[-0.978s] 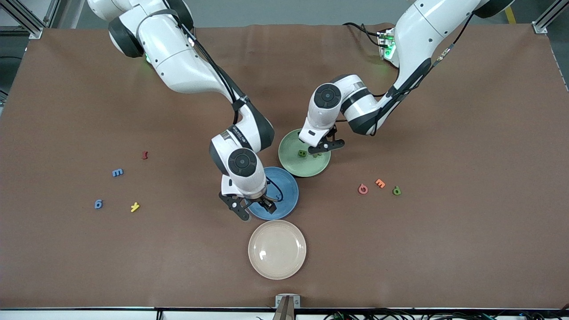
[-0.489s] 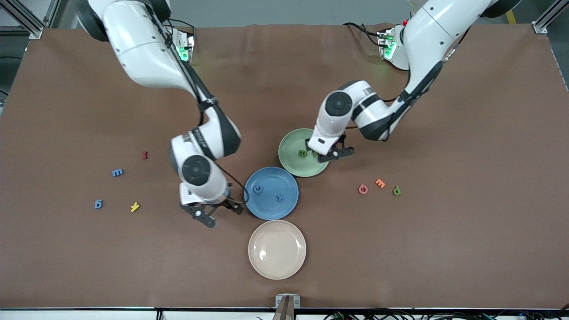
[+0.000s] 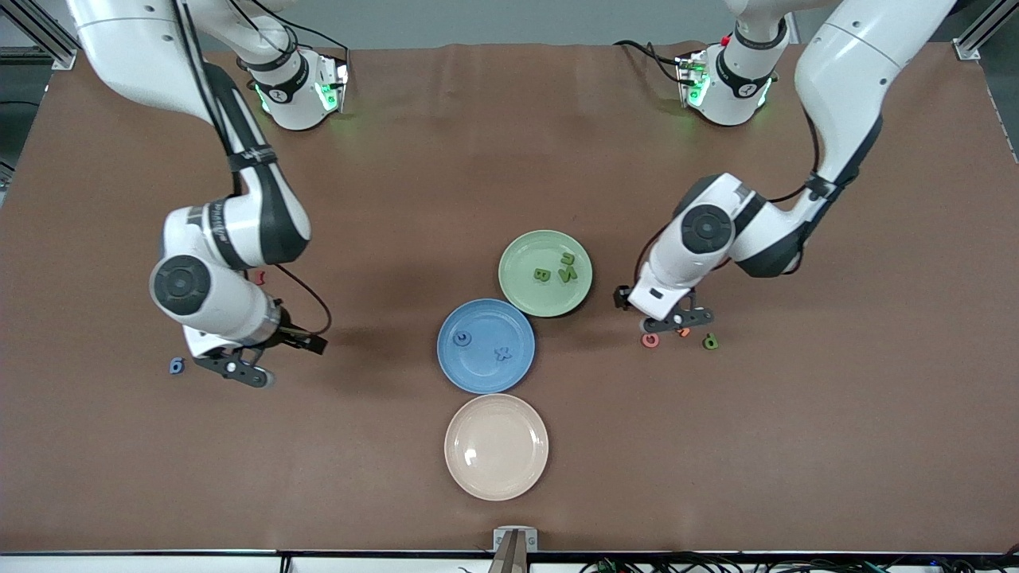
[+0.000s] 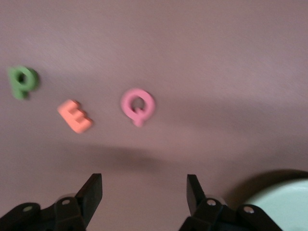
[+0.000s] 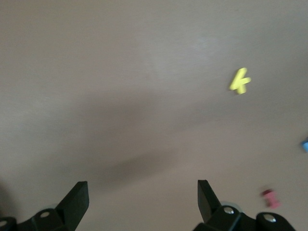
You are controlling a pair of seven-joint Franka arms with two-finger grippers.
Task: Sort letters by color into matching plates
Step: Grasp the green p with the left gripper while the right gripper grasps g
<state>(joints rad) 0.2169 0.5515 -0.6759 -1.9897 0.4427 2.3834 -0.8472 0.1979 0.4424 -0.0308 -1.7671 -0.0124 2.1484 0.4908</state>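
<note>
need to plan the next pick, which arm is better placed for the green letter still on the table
Left: the left gripper, open and empty, hangs over the pink letter right beside the green letter. The right gripper is at the other end.

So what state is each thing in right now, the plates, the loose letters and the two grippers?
Green plate: holds three green letters.
Blue plate: holds two blue letters.
Cream plate: empty.
Green letter: loose on the table.
Blue letter: loose on the table.
Left gripper: fingers open, empty, over the pink letter and the orange letter.
Right gripper: fingers open, empty, beside that blue letter.
</note>
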